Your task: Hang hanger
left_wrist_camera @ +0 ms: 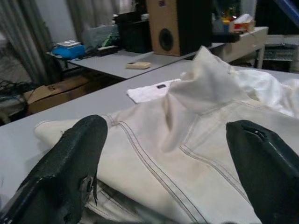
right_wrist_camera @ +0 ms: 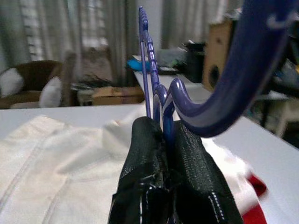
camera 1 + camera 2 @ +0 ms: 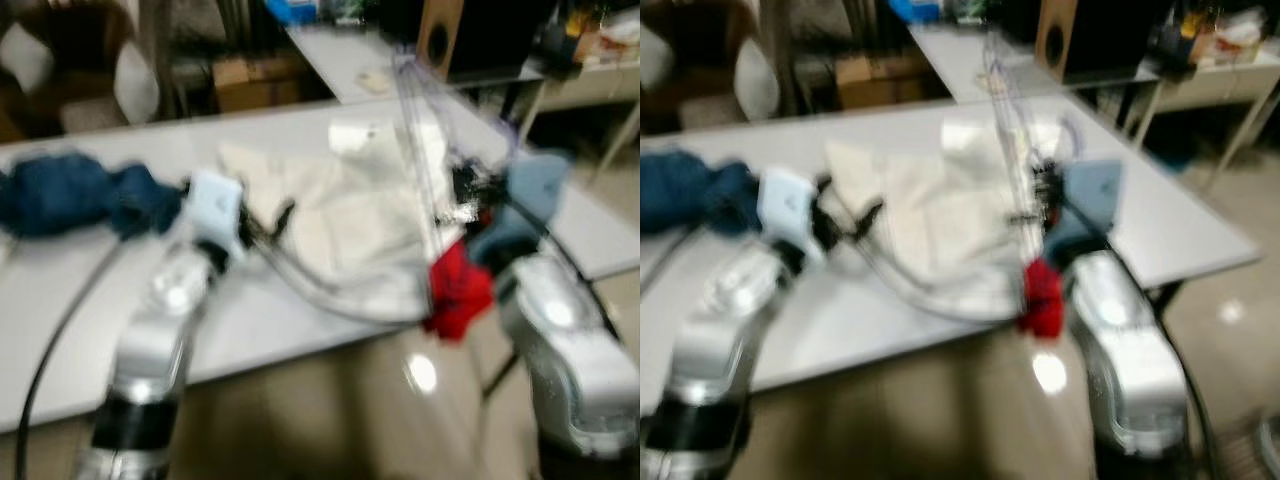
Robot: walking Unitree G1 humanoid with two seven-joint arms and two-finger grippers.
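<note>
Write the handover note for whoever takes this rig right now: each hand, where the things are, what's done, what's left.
Right hand: shut on the blue hanger, held above the right side of the table.
Left hand: open, empty, hovering just over the cream garment.
The cream garment lies crumpled on the table. A dark blue garment sits bunched at the table's left end; something red lies at the front edge by the right hand.
Done: hanger picked up.
Left: hanger is not yet in the garment, and nothing is hung. No rail shows in these blurred head views.
</note>
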